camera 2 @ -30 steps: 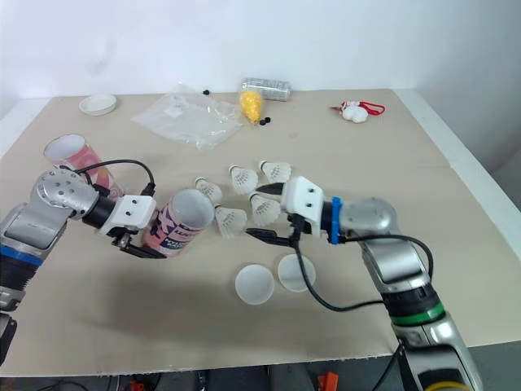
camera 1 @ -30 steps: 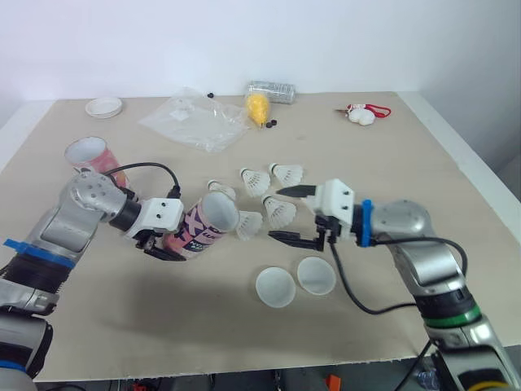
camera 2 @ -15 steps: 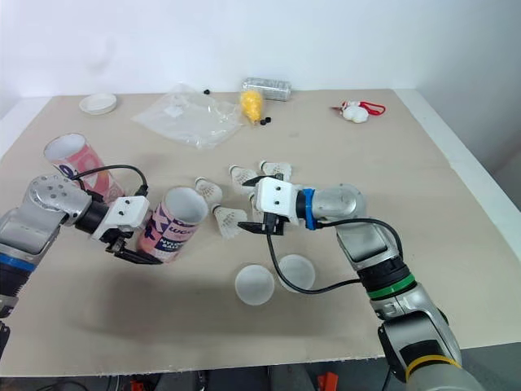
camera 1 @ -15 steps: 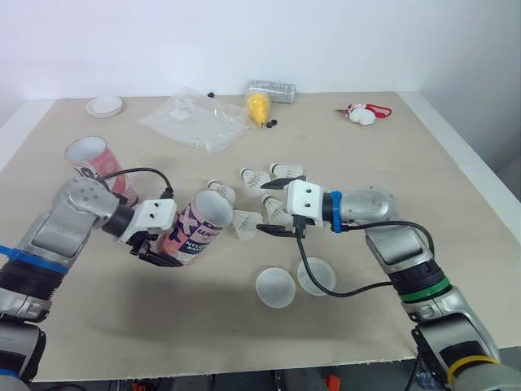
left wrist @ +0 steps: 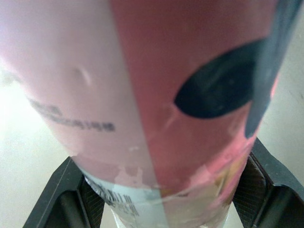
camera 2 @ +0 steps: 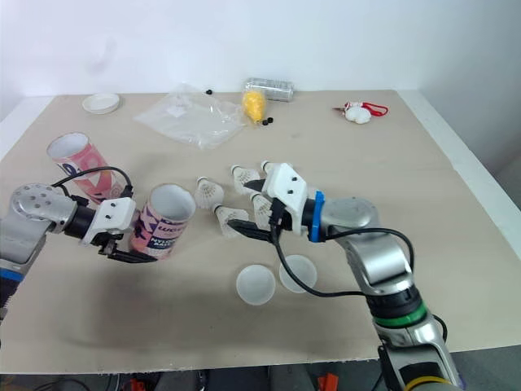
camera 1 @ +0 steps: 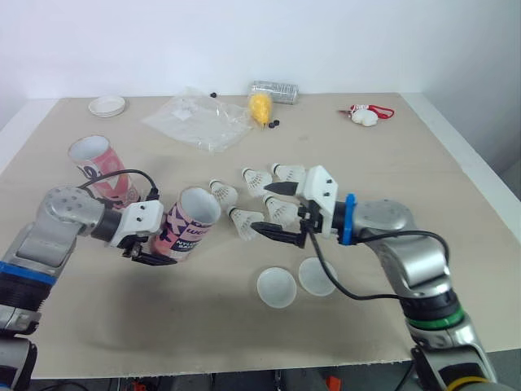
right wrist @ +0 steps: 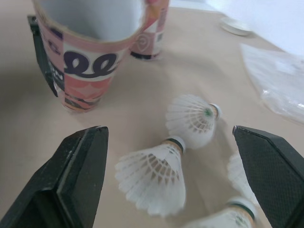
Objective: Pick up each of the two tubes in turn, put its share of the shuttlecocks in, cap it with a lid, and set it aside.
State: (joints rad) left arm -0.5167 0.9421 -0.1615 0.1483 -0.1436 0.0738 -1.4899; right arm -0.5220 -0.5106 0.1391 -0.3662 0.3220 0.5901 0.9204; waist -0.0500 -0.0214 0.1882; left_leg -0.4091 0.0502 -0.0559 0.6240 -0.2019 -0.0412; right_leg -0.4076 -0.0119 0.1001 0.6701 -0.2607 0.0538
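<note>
**Left gripper clamps one tube; right gripper spread wide over the shuttlecocks**

The table [camera 1: 456, 212] is in view at its near edge. A crumpled clear plastic bag [camera 1: 195, 122] lies toward the far side; what it holds cannot be made out.

The held tube [camera 1: 186, 230], pink with a white inside, is tilted with its open mouth facing up and toward the shuttlecocks. The left gripper [camera 1: 163, 247] grips it low on its body, one finger on each side. Whether its base touches the table cannot be told. In the left wrist view small lines of print on it are too blurred to read. In the right wrist view dark looping letters band it, also unreadable.

The second tube [camera 1: 99, 167] stands open behind it, near the table's left edge, its foot partly hidden by a cable.

The right gripper [camera 1: 262, 208] has its fingers far apart, empty, with one shuttlecock [camera 1: 281, 212] lying between them. Four other shuttlecocks [camera 1: 221, 193] lie close by.

Two lids [camera 1: 277, 287] lie side by side just nearer the robot. A third lid [camera 1: 107, 105] sits at the far left corner.
</note>
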